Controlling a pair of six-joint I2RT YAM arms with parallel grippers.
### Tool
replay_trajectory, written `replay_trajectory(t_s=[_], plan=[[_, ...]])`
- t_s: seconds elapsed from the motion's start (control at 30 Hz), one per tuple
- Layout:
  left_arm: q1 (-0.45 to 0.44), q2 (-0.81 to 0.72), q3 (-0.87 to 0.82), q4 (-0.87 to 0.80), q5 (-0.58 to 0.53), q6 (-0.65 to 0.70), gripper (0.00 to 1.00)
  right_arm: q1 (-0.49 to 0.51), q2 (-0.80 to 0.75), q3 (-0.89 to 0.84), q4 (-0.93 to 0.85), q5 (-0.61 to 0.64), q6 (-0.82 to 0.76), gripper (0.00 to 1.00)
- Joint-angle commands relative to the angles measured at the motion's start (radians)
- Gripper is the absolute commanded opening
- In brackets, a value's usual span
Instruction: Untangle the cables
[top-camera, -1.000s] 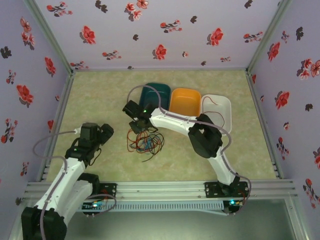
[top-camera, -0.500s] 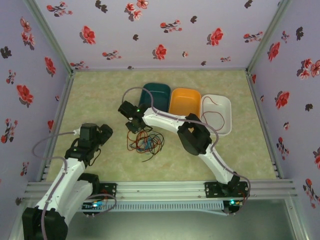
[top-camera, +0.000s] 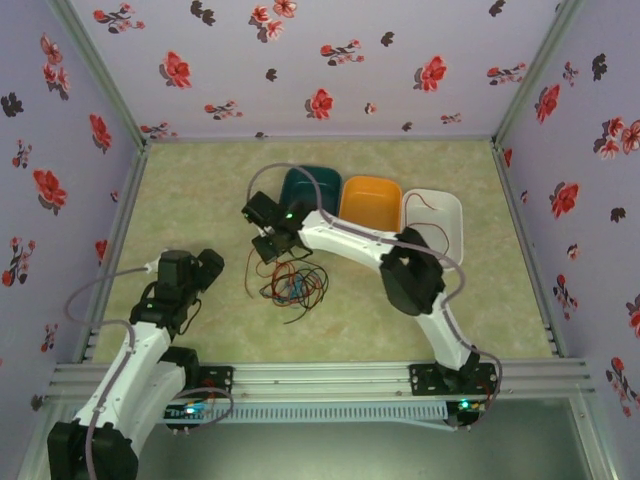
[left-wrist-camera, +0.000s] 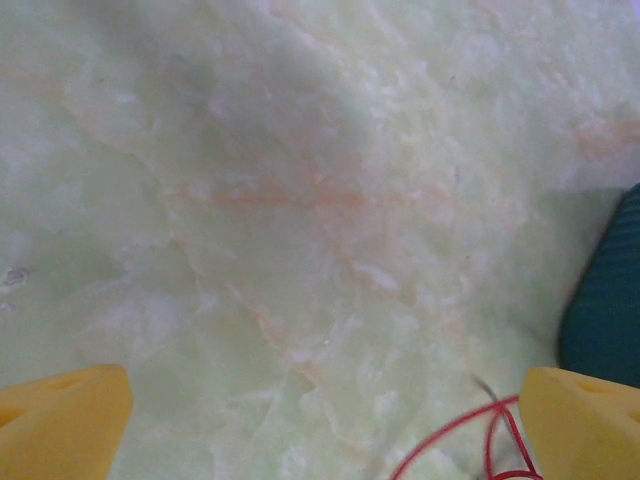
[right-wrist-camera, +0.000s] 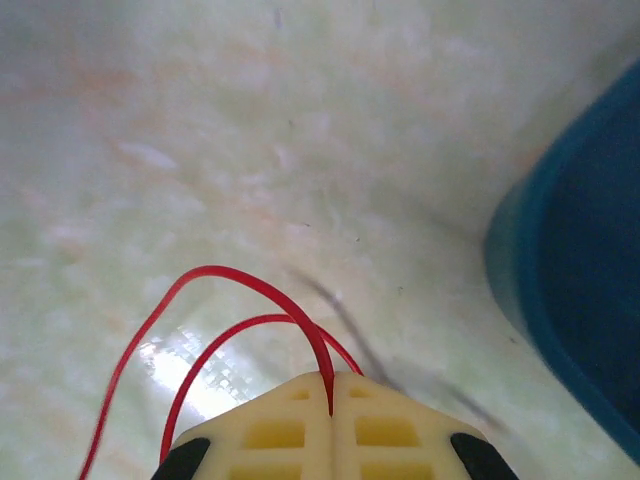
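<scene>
**A:** Right, overhead first. The right end effector (top-camera: 268, 250) is down at the far-left edge of the cables (top-camera: 292, 285), a loose red, black and teal tangle on the table (top-camera: 200, 190).

**B:** And the left end effector (top-camera: 208, 268)?

**A:** It's out to the tangle's left, apart from it. Beyond the right end effector there's a row: teal tray (top-camera: 312, 183), orange tray (top-camera: 370, 200), white tray (top-camera: 445, 235). A red strand (top-camera: 425, 205) lies in the white one.

**B:** Left wrist camera now.

**A:** The yellow fingers (left-wrist-camera: 60, 420) are out at the bottom corners, so the jaws are spread wide with bare table between them and nothing held. A red wire (left-wrist-camera: 455, 440) curls in just inside the right finger. The teal tray sits ahead on the right.

**B:** Right wrist?

**A:** The jaws are pinched together, and the red cable (right-wrist-camera: 215, 275) runs straight into the seam, so it's gripped. Its loops arc ahead and to the left of the tips. The cable's thin shadow, blurred, lies on the table ahead, and the teal tray is close on the right.
</scene>
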Motion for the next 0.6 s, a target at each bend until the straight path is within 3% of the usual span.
replay_trajectory(t_s=[0.0,0.57], plan=[[0.011,-0.015,0.000,0.043,0.006,0.022,1.00,0.006,-0.160,-0.077,0.123,0.014,0.014,0.00],[0.013,-0.006,-0.027,0.140,0.006,0.004,1.00,0.006,-0.647,-0.310,0.340,0.163,-0.036,0.00]])
